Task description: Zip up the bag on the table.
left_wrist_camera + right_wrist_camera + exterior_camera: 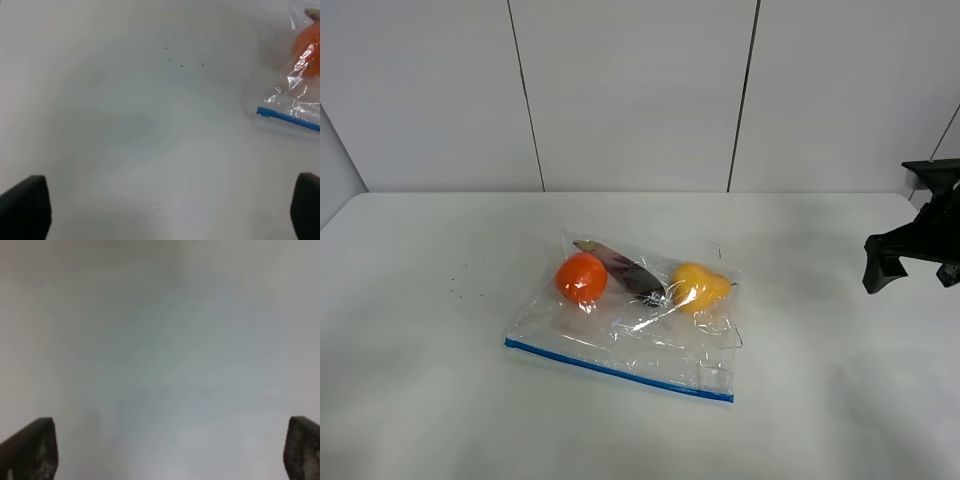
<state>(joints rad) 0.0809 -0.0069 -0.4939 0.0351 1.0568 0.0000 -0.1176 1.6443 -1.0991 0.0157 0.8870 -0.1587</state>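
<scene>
The bag (pixel 630 325) lies flat in the middle of the table (pixel 420 380). Its blue zipper strip (pixel 618 371) runs along the near edge. Inside are an orange ball (pixel 581 277), a dark purple item (pixel 625 268) and a yellow item (pixel 698 287). The left wrist view shows the bag's corner (pixel 300 97) with the blue strip's end (pixel 287 118) and the orange ball (pixel 307 47). My left gripper (pixel 165 210) is open over bare table, apart from the bag. My right gripper (pixel 885 265) is open at the table's right edge, far from the bag, over bare table (pixel 170 365).
A few small dark specks (pixel 460 280) lie on the table left of the bag; they also show in the left wrist view (pixel 175 55). A grey panelled wall (pixel 630 90) stands behind the table's far edge.
</scene>
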